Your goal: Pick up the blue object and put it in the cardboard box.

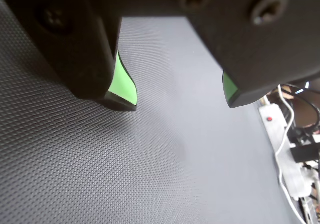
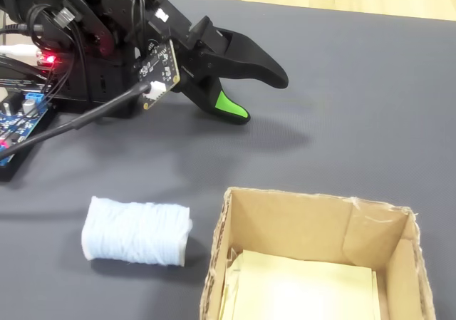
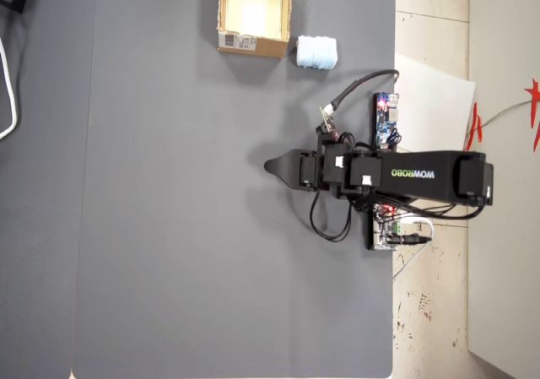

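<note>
Hovering low over the dark grey mat [image 2: 356, 85], well apart from both task things: the gripper [image 2: 260, 95], black with green-lined fingertips [image 1: 122, 82]. Standing clearly parted in the wrist view, the two jaws, with bare mat showing through the wide gap and nothing held between them. Pointing, in the overhead view, toward the left side of the mat, away from the arm's base [image 3: 439, 176].

Lying on its side on the mat, the blue object [image 2: 135, 231], a pale light-blue fuzzy roll. Running left to right in the fixed view, its long axis, with one flat end facing the cardboard box [image 2: 285, 220]. Sitting just beside the box's near wall, with a narrow strip of mat between them, not touching as far as can be told. Showing at the top of the overhead view, the roll [image 3: 316, 52] next to the box [image 3: 253, 43], on the side nearer the arm.

Standing upright and open, the box, with pale interior and a white label on one outer wall in the overhead view.
</note>
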Available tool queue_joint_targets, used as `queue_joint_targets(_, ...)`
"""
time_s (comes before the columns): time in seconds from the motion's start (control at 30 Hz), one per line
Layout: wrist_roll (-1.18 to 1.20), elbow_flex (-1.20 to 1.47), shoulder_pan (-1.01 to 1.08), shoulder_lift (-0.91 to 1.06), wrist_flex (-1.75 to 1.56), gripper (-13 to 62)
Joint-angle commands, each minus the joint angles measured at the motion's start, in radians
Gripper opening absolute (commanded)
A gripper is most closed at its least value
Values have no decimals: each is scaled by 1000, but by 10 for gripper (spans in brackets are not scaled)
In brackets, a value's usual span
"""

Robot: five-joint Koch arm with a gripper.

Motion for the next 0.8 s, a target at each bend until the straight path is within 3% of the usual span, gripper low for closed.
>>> queue_joint_targets(0.0, 0, 37, 15, 83, 41, 342)
queue_joint_targets(0.77, -204, -48, 183, 83, -339, 340)
